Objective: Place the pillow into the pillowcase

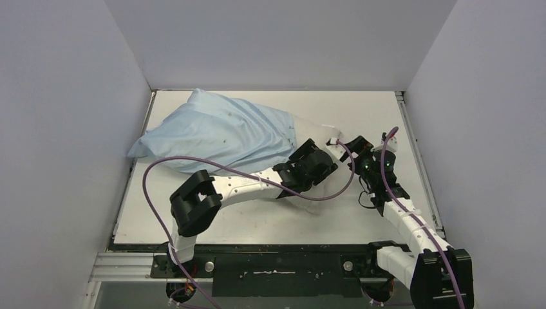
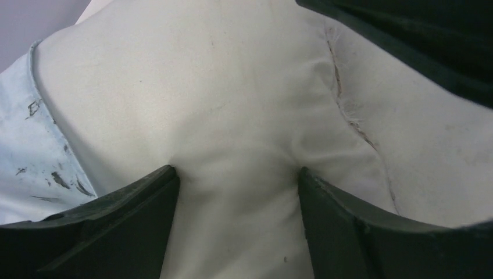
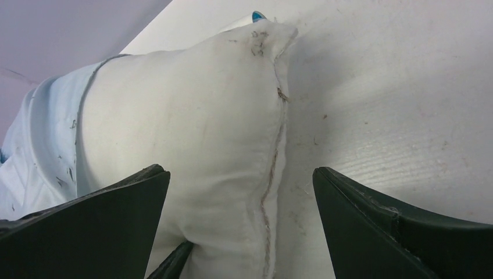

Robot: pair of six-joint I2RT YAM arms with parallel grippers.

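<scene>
The pillow (image 3: 192, 133) lies toward the far left of the table (image 1: 360, 109). Most of it is already inside the pale blue pillowcase (image 1: 219, 132); only its right-hand end, with the frayed seam and the small blue tag (image 3: 258, 15) at the corner, sticks out past the hem. The left gripper (image 2: 235, 170) sits on that bare end with its jaws part-way closed, squeezing a plump fold of white fabric between them, which looks meant to give purchase for shoving the cushion deeper into the sleeve. The right gripper (image 3: 241, 170) hovers just beside it, jaws spread wide and holding nothing. One finger is above the pillow and the other above bare table, so the seamed edge runs between them, probably lined up to take that edge. What is left, I judge, is the last stretch: getting the exposed end past the hem.
</scene>
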